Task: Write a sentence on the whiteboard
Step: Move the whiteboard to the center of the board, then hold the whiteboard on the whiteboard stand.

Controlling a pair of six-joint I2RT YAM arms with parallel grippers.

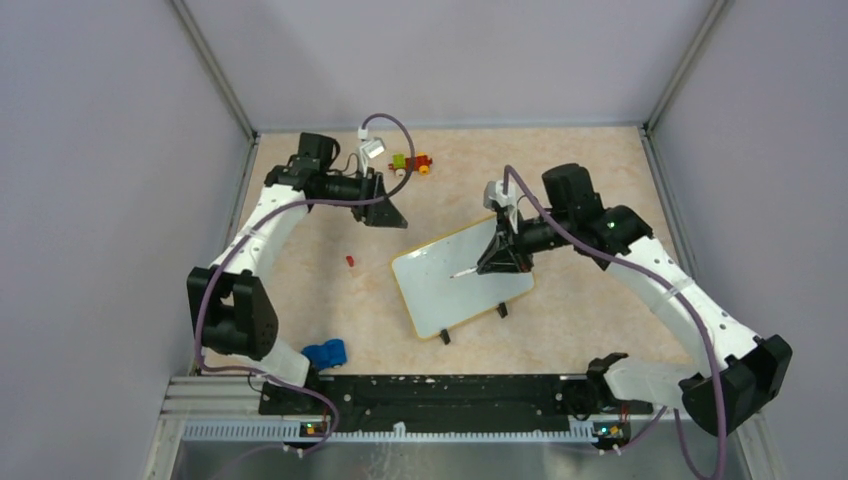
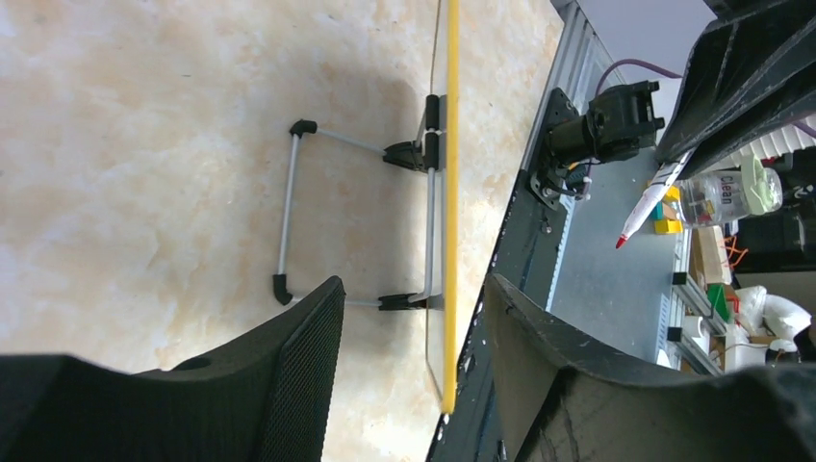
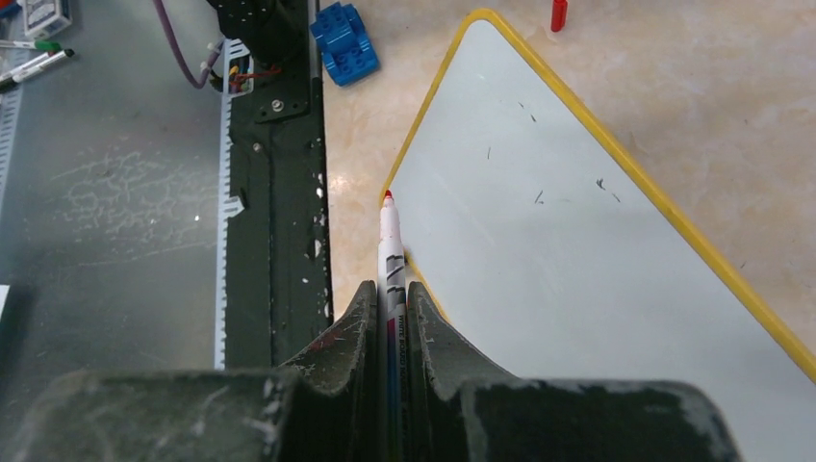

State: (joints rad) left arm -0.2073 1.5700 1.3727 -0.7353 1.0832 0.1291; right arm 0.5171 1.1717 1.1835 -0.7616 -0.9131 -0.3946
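Small blue plastic block on the beige marbled bench, by the left arm's base. Mid-bench: glossy white rectangular whiteboard, yellow rim, propped on a wire stand. Right hand clamped on a white red-tipped marker, tip over the board face, off the surface. Farther back, left hand hovers, fingers spread.

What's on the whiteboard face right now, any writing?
No red words: the whiteboard shows only a few small dark specks. The right gripper holds a red-tipped marker by its edge. The part of the board under the gripper is covered.
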